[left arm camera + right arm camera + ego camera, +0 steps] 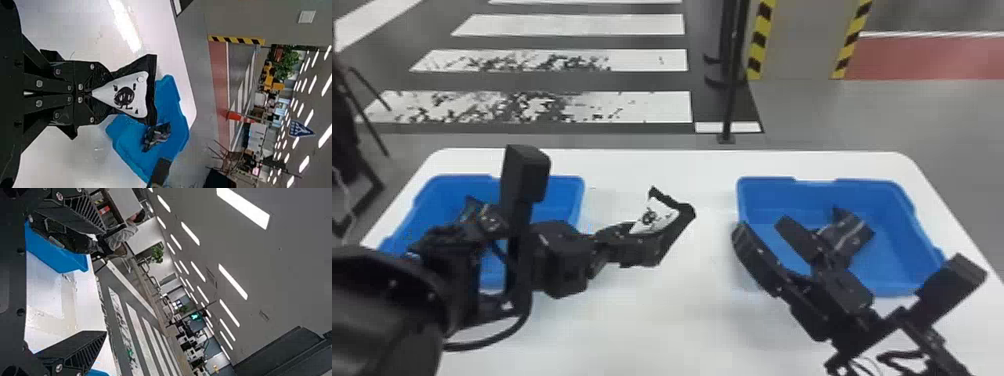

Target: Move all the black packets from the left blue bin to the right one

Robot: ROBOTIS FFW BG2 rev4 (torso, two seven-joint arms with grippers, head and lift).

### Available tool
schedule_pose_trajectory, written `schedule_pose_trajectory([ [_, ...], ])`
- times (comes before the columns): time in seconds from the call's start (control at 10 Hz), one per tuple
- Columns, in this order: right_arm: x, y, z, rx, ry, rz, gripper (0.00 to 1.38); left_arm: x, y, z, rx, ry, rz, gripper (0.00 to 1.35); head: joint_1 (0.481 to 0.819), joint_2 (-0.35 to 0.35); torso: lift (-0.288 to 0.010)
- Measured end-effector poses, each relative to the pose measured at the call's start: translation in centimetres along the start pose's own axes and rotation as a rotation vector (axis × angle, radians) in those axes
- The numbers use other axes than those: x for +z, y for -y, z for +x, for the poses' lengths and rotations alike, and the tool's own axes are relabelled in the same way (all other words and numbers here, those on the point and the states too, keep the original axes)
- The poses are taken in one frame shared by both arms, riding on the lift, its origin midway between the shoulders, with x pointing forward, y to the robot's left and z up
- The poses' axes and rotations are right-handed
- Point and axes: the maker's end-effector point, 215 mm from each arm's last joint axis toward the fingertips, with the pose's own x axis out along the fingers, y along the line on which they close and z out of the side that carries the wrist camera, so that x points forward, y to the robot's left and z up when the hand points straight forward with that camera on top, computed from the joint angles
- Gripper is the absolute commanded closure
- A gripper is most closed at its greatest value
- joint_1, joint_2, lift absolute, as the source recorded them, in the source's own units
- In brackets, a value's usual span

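I see the left gripper (643,246) above the white worktop (662,320), in the space between the two bins. Its fingers are clenched on one black packet (657,216), which has a white part with a dark drawing. They pinch it at one end, where it becomes narrow, and the wider end spreads out beyond the fingertips.

The right gripper (763,229) is at the left side of the right blue bin (907,250), with its two fingers spread apart and nothing between them. Another dark packet (852,235) lies inside this bin. The left blue bin (564,192) is partly hidden behind the left arm, so I cannot tell how many packets it holds.
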Motion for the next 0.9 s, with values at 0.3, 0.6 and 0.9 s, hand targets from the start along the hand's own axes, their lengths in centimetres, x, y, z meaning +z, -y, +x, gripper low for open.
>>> schedule_pose_trajectory([
  [0.3, 0.1, -0.7, 1.5, 0.04, -0.008, 0.009, 0.13, 0.8, 4.2, 2.3, -0.114, 0.011, 0.017, 1.21, 0.695, -0.06, -0.185],
  [0.6, -0.6, -2.8, 3.0, 0.113, -0.013, 0.04, 0.85, 0.9, 5.5, 3.4, -0.154, 0.007, 0.023, 1.21, 0.695, -0.049, -0.185],
  [0.9, -2.0, -2.4, 3.2, 0.118, -0.028, 0.097, 1.28, 1.3, 5.8, 3.5, -0.165, 0.017, 0.025, 1.21, 0.695, -0.043, -0.185],
])
